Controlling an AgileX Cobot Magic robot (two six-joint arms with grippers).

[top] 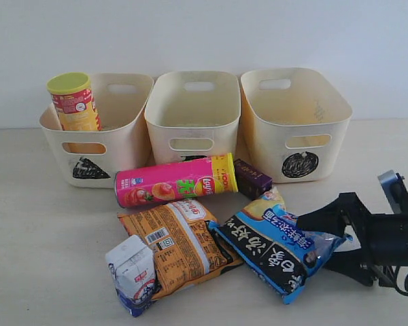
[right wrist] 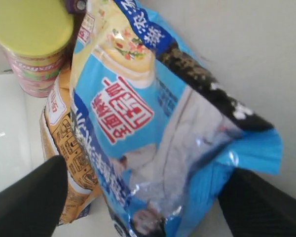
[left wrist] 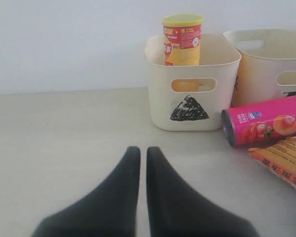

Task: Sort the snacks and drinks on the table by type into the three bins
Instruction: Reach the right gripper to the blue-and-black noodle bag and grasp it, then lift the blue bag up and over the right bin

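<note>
The right gripper [right wrist: 143,173] is spreading its blunt black fingers [right wrist: 29,202] wide around the blue-and-black bag [right wrist: 153,123]. The bag is a glossy, crinkled film pouch, and its sealed end is lying between the jaws. I cannot tell whether either finger is touching it. Beside that bag, toward one finger, the duller orange bag [right wrist: 64,143] is lying flat with its edge tucked under it.

Farther ahead of the fingertips, the pink tube [right wrist: 32,29], a smooth cylinder with a yellow-green lid, is lying on its side between the hand and the cream plastic bins [top: 163,136]. The small boxy purple carton [top: 253,178] is sitting at its lid end. The gable-topped white-and-blue carton [top: 132,272] is sitting beyond the orange bag.

The left gripper [left wrist: 140,153] is pressing its tapered black fingers together on nothing above the pale tabletop [left wrist: 64,148]. Ahead of it, the triangle-marked bin [left wrist: 160,89] is holding the yellow tube [left wrist: 182,42] upright.
</note>
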